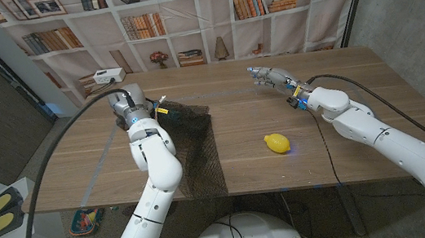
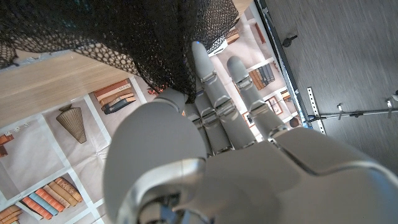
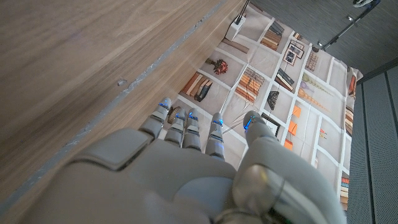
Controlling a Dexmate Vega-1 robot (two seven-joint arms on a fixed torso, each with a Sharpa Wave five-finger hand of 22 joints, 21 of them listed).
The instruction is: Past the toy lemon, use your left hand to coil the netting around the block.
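Netting (image 1: pixel 196 142): black, draped left of the lemon (image 1: pixel 277 142). Left hand (image 1: pixel 139 112) pinching its far edge, mid-wrap; block hidden. Right hand (image 1: pixel 271 77) idle, fingers together. Next, probably: carry the netting round.

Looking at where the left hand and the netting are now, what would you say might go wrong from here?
1. The left hand holds the black netting bunched at one end; in the left wrist view the mesh drapes over its fingers, so it may snag on them.
2. The netting's loose end hangs off the near table edge, so its weight could drag the wrap loose.
3. The toy lemon lies close beside the mesh and could get swept or rolled away.
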